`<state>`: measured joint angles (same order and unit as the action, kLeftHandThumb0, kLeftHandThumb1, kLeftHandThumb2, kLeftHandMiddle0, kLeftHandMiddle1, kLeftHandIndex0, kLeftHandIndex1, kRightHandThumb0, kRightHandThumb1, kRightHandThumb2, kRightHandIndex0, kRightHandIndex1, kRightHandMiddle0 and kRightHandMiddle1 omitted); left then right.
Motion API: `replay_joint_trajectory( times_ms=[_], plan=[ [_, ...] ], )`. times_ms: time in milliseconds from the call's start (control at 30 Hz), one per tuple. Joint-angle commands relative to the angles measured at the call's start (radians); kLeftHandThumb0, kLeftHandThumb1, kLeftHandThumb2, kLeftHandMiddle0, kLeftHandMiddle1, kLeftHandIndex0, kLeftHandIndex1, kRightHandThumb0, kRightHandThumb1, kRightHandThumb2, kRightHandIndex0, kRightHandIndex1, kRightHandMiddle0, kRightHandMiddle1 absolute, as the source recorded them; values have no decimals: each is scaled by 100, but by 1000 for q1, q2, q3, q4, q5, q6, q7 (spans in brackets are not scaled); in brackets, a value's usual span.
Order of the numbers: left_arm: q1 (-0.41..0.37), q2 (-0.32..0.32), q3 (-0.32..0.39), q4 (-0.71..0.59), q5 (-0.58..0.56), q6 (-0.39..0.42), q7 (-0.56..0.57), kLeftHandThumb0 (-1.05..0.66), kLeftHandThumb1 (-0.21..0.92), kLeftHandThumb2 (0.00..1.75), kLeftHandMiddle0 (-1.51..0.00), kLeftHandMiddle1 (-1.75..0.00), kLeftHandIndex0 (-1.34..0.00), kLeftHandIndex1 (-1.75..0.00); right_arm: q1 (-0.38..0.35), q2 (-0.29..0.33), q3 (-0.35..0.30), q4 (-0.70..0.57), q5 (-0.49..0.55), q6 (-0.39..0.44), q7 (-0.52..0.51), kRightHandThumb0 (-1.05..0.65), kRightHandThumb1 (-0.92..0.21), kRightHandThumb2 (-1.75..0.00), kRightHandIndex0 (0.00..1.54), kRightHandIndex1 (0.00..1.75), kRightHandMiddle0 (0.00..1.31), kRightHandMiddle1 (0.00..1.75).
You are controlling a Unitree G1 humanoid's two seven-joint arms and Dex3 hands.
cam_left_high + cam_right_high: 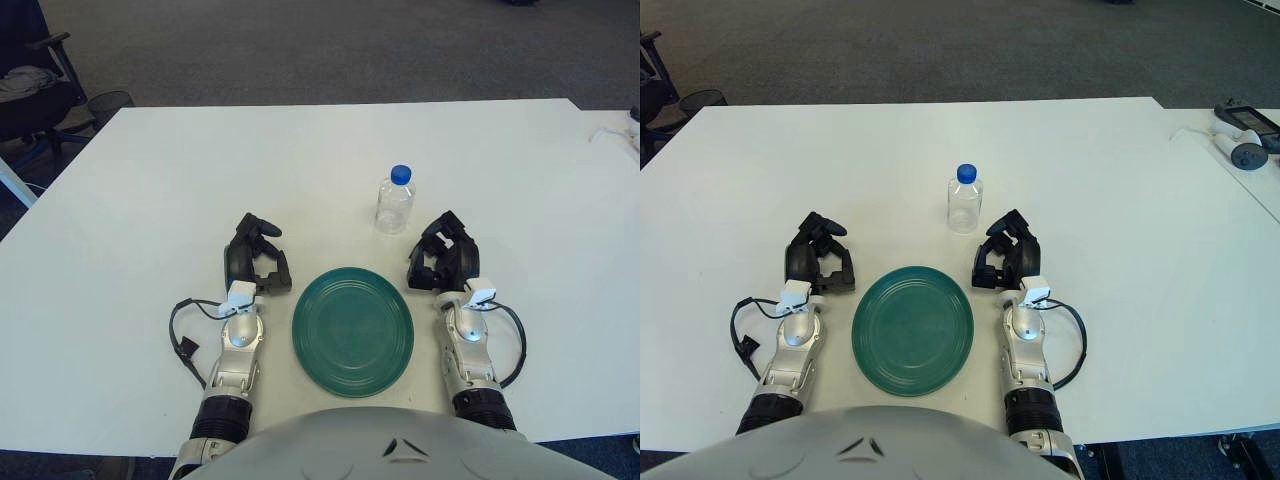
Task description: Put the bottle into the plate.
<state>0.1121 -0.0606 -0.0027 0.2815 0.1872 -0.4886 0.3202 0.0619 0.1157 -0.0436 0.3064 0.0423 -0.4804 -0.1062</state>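
A small clear plastic bottle (394, 201) with a blue cap stands upright on the white table, just beyond the dark green plate (353, 330). The plate lies flat near the table's front edge, between my two hands. My right hand (443, 255) is to the right of the plate and a little nearer than the bottle, its fingers relaxed and holding nothing. My left hand (256, 256) is on the plate's left side, also holding nothing, fingers loosely curled but spread.
The white table (200, 170) stretches wide around the objects. A black office chair (35, 85) stands off the far left corner. Small devices (1243, 135) lie on a second table at the far right.
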Motion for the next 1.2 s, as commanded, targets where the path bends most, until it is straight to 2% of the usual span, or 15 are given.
replay_joint_trajectory(
  times_ms=[0,600,967,1100,1167],
  plan=[
    [51,8,1,51,6,1,-4,0,-7,175,-88,-175,-70,-173,56,23,-3,52,-3,33,-14,0,8,-172,95,161,68,175],
    [46,2,5,47,17,22,14,0,-6,175,-87,-174,-69,-175,52,17,1,56,-16,28,-17,0,7,-171,95,160,68,175],
    [40,1,4,48,23,25,27,0,-6,175,-87,-174,-69,-175,44,13,-1,69,14,7,24,0,7,-171,95,160,68,175],
    [34,4,4,54,33,21,37,0,-6,175,-87,-175,-69,-175,36,13,-8,86,12,-17,30,0,4,-167,92,160,65,175],
    [32,4,4,56,37,22,41,0,-6,175,-87,-175,-69,-175,30,11,-12,97,3,-23,23,0,-4,-160,85,166,59,175]
  ],
)
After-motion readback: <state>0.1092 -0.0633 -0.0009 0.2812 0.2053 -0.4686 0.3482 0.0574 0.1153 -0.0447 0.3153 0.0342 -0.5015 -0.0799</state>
